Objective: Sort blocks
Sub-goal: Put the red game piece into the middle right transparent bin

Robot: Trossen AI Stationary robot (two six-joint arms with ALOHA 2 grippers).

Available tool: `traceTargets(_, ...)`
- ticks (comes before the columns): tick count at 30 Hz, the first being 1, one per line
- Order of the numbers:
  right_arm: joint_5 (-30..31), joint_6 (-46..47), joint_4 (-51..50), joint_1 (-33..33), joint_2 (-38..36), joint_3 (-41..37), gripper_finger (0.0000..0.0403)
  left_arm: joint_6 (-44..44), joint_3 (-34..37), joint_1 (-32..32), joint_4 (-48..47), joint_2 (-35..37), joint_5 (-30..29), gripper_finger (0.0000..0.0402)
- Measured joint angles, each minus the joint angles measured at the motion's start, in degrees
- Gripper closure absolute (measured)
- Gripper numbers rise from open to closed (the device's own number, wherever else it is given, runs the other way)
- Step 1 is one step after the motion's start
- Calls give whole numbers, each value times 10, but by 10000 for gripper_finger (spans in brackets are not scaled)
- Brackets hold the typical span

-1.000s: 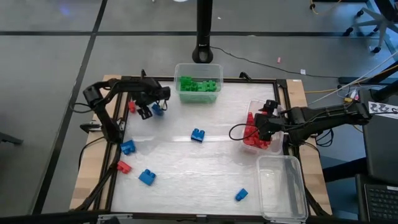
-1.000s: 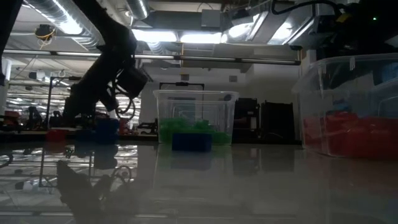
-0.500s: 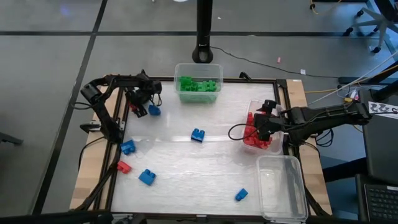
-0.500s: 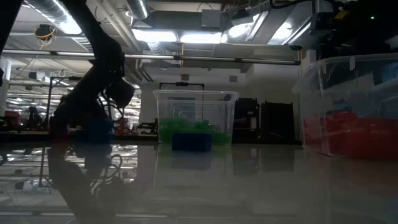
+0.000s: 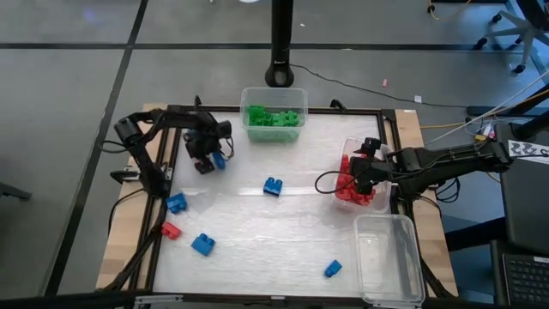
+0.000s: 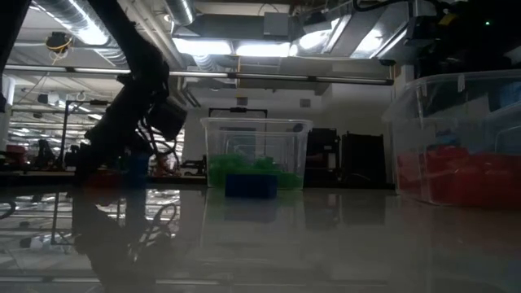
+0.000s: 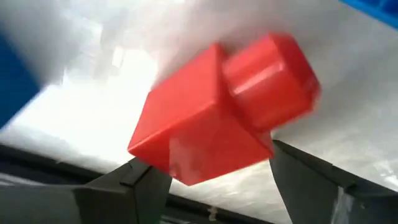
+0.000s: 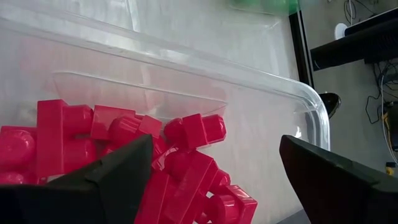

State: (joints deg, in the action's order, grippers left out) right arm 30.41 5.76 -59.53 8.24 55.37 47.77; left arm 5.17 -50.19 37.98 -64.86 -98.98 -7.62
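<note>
One small red studded plastic brick (image 7: 217, 112) sits between your left gripper's (image 5: 203, 160) spread fingers at the table's far left. Your right gripper (image 5: 352, 183) hangs open-jawed over the clear plastic tub (image 5: 349, 146) of red bricks (image 8: 124, 155).

Pale table top (image 5: 274, 223) in a dark frame, with tubs and loose bricks on it
A tub of green bricks (image 5: 274, 115) sits at the far edge, a tub of red bricks (image 5: 356, 176) at the right, an empty clear tub (image 5: 389, 257) nearer; blue bricks (image 5: 273, 186) and one red brick (image 5: 170, 230) lie scattered across the left and middle
</note>
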Motion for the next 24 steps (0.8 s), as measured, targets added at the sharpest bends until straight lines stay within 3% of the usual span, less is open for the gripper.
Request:
traceTargets(8, 0, -1, 0, 0, 0, 0, 56, -48, -11, -150, -37, 17, 14, 153)
traceTargets(13, 0, -1, 0, 0, 0, 0, 56, -63, -26, -217, -30, 101, -38, 153)
traceTargets(18, 0, -1, 0, 0, 0, 0, 56, -45, -26, -216, 23, 188, -97, 153)
traceTargets(24, 0, -1, 1, 0, 0, 0, 56, -13, -7, -154, 59, 210, -107, 153)
